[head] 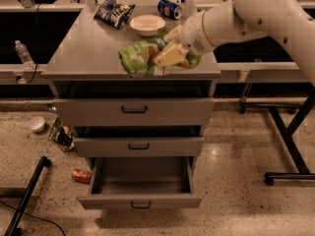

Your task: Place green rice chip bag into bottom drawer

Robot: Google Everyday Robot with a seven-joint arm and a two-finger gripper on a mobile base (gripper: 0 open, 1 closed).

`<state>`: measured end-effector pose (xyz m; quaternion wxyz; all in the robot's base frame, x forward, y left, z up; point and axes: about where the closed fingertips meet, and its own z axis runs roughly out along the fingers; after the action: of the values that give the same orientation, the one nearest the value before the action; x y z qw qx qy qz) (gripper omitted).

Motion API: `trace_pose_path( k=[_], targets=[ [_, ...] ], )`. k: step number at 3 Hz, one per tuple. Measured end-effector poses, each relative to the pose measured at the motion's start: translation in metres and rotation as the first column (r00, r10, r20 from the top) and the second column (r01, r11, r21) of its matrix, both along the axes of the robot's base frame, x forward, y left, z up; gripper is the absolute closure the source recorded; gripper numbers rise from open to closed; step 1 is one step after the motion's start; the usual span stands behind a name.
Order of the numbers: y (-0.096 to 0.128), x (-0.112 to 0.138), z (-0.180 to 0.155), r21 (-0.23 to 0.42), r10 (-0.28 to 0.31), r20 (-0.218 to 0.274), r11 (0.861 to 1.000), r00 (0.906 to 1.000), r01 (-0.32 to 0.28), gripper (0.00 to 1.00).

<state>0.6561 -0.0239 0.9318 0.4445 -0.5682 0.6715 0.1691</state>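
Crinkly light-green plastic with white lettering and pictures of round tan cakes: that is the green rice chip bag. It is bunched and creased, and most of it spills out to the camera-left of the tan two-finger pincer. The pincer hangs over the front edge of the flat grey metal cabinet top. Its fingers look pressed onto the bag's right end, one above and one below. Whether the bag's loose end touches the top or hangs just clear of it cannot be told.

The bottom drawer, a pulled-out grey metal tray with a small black handle, lies well below the pincer and slightly to camera-left.

The risks from here, as I judge them:
- The grip is on one end of a slippery, air-filled bag, so it could slide free on the way down and land on the speckled floor.
- The trailing end could catch on the cabinet top's front lip or on the two shut grey upper drawers.
- The shallow white bowl sits just behind the pincer, and a backward swing could knock it.
- Letting go too far forward would drop the bag on the drawer's front panel rather than inside.
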Motion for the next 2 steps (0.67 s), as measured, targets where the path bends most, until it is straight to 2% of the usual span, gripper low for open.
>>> trace_pose_path(
  k=[1,2],
  targets=[
    [-0.005,-0.048,-0.044,-0.009,0.039,-0.074,0.999,0.9965,-0.04,1.0],
    [-0.01,-0.088,-0.108,-0.026,0.028,-0.17,0.999,0.985,-0.033,1.0]
  ],
)
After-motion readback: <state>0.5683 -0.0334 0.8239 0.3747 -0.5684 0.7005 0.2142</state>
